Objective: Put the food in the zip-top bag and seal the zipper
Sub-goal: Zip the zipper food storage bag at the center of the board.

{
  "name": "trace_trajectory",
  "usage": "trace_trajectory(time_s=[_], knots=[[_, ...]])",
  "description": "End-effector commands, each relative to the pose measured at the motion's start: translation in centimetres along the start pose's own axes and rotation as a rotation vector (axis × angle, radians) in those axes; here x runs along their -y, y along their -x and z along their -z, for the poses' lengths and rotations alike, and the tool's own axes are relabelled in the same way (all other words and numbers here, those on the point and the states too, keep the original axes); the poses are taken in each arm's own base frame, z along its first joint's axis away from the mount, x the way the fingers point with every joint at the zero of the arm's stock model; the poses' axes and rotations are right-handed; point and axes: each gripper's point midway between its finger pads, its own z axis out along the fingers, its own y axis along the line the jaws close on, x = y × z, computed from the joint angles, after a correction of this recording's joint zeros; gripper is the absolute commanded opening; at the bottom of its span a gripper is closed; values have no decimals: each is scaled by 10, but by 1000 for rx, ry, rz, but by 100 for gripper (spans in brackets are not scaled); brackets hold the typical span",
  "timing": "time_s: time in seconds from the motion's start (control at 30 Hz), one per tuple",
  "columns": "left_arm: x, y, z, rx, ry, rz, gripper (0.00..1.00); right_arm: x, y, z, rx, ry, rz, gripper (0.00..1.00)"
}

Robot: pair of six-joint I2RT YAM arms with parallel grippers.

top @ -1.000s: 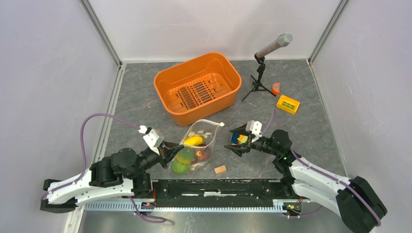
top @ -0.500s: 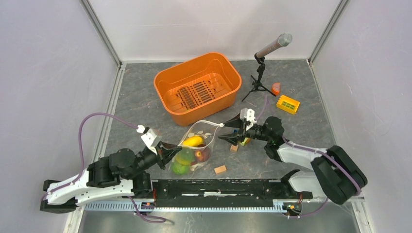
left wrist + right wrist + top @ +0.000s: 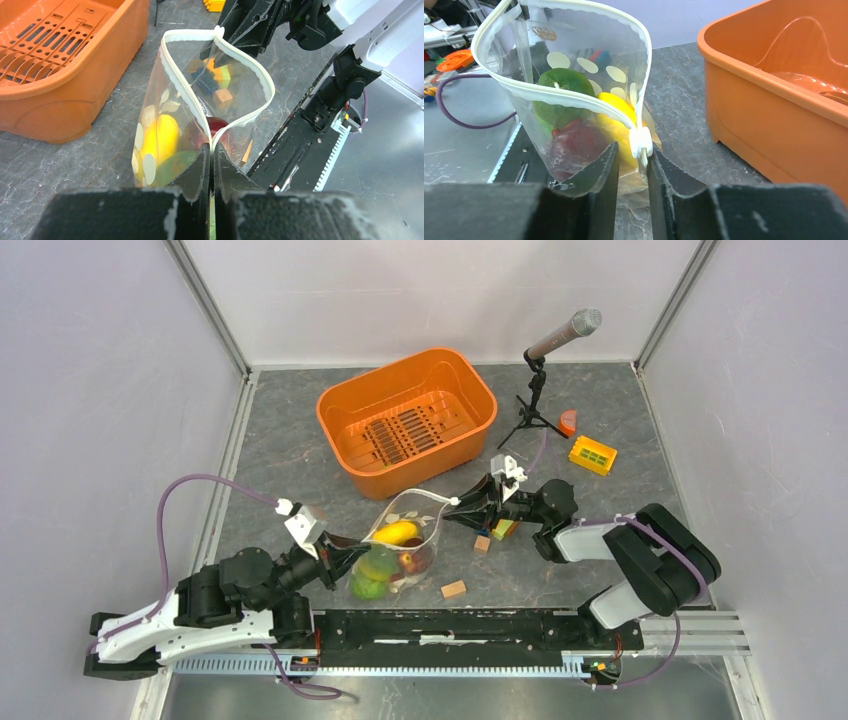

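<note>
The zip-top bag (image 3: 405, 540) stands on the table between my arms with its mouth open. It holds food: a yellow pepper (image 3: 161, 137), a dark red piece (image 3: 218, 126) and a green piece (image 3: 561, 82). The white zipper (image 3: 247, 65) runs round the open mouth. My left gripper (image 3: 211, 150) is shut on the near end of the zipper strip. My right gripper (image 3: 631, 150) is at the far end, jaws slightly apart, with the white slider tab (image 3: 640, 141) between them, touching the right finger.
The orange basket (image 3: 407, 420) stands just behind the bag. A microphone on a tripod (image 3: 538, 375), a yellow block (image 3: 592, 455) and an orange piece (image 3: 568, 423) are at the back right. Colourful blocks (image 3: 503, 530), a tan cube (image 3: 482, 544) and a wooden block (image 3: 453, 588) lie near the bag.
My right gripper has moved left from the colourful blocks to the bag's far end and narrowed around the slider. The tan cube now lies uncovered. The left gripper keeps its hold.
</note>
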Motion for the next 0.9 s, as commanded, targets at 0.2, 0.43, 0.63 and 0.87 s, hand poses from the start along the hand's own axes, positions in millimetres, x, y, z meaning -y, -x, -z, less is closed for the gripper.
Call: trace_trajectory(time_s=[0.2, 0.43, 0.63, 0.87], knots=[[0, 21, 9, 67, -1, 66, 2, 3, 27, -5, 101, -10, 40, 9], [-6, 28, 18, 120, 10, 105, 2, 24, 12, 19, 36, -224, 67, 0], [-24, 35, 26, 158, 92, 129, 2, 29, 23, 33, -42, -314, 143, 0], [-33, 39, 28, 146, 148, 99, 4, 21, 36, 39, -54, -329, 155, 0]])
